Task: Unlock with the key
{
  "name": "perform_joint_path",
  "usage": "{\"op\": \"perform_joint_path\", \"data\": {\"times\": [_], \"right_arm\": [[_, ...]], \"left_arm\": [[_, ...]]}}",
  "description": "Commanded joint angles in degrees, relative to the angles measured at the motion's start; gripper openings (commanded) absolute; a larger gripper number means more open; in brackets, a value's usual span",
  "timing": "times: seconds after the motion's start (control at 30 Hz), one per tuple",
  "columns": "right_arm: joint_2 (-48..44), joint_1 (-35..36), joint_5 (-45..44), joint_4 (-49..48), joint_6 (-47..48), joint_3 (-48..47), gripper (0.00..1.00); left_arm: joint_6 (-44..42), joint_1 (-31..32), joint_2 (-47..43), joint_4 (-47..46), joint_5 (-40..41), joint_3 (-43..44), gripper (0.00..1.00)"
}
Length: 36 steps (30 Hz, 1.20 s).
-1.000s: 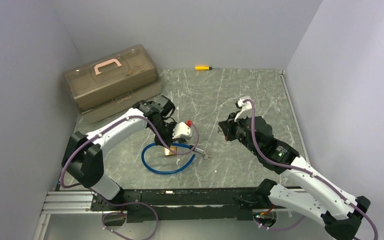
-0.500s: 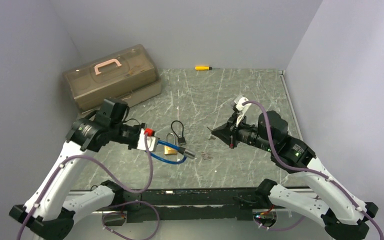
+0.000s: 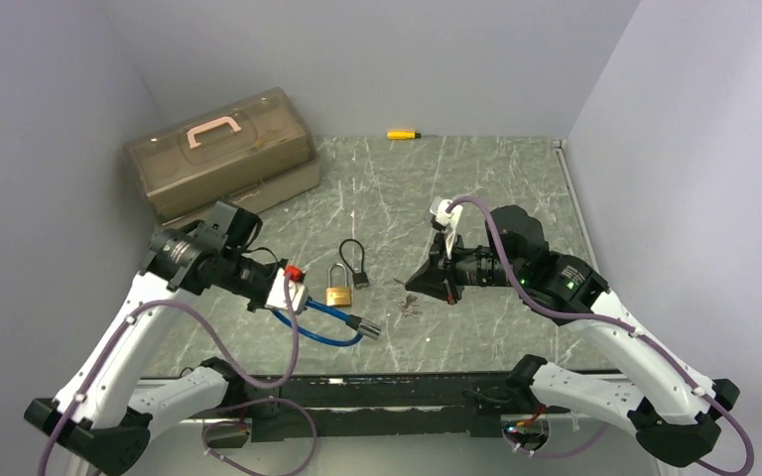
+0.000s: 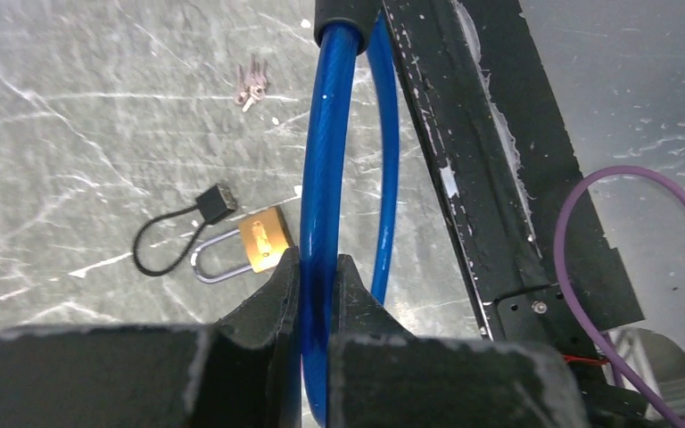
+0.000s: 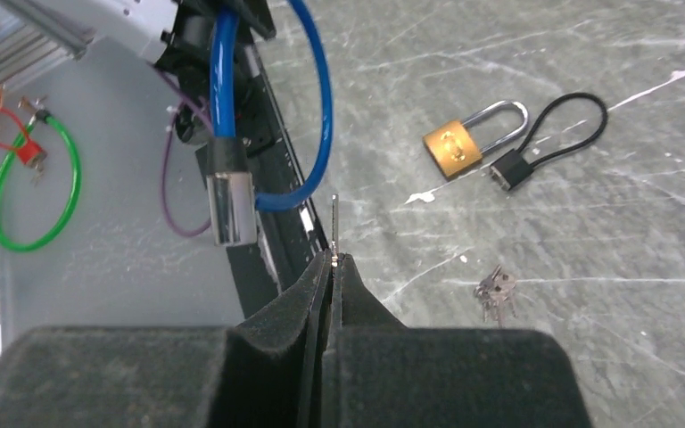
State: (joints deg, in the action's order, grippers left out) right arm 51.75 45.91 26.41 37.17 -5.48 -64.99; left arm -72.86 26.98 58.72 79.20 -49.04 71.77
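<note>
Right wrist: right gripper (image 5: 331,263) pinching key (image 5: 334,227), barrel (image 5: 229,205) hanging just ahead-left; left gripper (image 4: 317,267) clamping cable (image 4: 325,134). Risk: key pivoting in pinch, floppy cable swinging barrel off-line.

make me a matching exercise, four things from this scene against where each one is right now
Things
1. blue cable lock
2. brass padlock
3. single key
4. bunch of keys

Places
a. lying loose on the table, apart from the locks
b. pinched between the right fingers, tip sticking out
c. clamped between the left fingers
d. lying flat beside the small black cable lock

Pairs: 1-c, 2-d, 3-b, 4-a
</note>
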Motion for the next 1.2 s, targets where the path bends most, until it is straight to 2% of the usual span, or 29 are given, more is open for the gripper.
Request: {"op": "perform_joint_path", "data": {"times": [0.0, 0.13, 0.23, 0.33, 0.43, 0.6, 0.7, 0.77, 0.8, 0.9, 1.07, 1.17], "right_arm": [[0.2, 0.6, 6.7, 5.2, 4.0, -3.2, 0.00], [0.2, 2.4, 5.7, 7.4, 4.9, -3.7, 0.00], [0.4, 2.7, 2.7, 7.1, 6.6, -3.9, 0.00], [0.1, 2.6, -0.4, 6.5, 6.2, -4.0, 0.00], [-2.4, 2.6, -2.1, 3.5, 4.8, -2.1, 0.00], [-5.5, 2.7, -7.5, -0.5, 1.2, -0.3, 0.00], [-7.0, 2.6, -9.8, -2.5, -0.1, 0.4, 0.00], [-7.8, 2.5, -10.6, -3.1, -0.5, 0.8, 0.00], [-8.0, 2.6, -11.0, -3.1, -0.7, 1.1, 0.00], [-8.5, 2.5, -11.8, -2.8, -0.6, 1.7, 0.00], [-8.9, 2.5, -13.4, -3.2, -0.5, 2.0, 0.00], [-8.7, 2.5, -14.2, -3.6, -0.4, 2.2, 0.00]], "left_arm": [[-5.4, -0.2, -5.3, 2.5, -6.3, 4.0, 0.00], [-2.4, -0.2, -5.9, 1.0, -7.0, 5.3, 0.00], [5.2, -0.2, -7.4, -6.3, -5.7, 0.5, 0.00], [10.4, -0.2, -6.9, -12.8, -1.0, -5.2, 0.00], [9.0, -0.2, 0.1, -13.1, 1.9, -8.1, 0.00], [12.2, -0.2, 13.2, -19.4, 8.6, -8.3, 0.00], [11.2, -0.2, 19.6, -21.7, 13.3, -8.7, 0.00], [12.1, -0.4, 24.1, -22.8, 16.8, -8.2, 0.06], [12.4, -0.6, 26.2, -22.7, 17.6, -7.9, 0.12], [14.1, -1.4, 30.8, -23.9, 18.9, -7.8, 0.20], [15.4, -1.3, 34.2, -29.1, 21.5, -9.3, 0.29], [16.1, -1.3, 37.5, -29.0, 22.3, -5.7, 0.55]]}}
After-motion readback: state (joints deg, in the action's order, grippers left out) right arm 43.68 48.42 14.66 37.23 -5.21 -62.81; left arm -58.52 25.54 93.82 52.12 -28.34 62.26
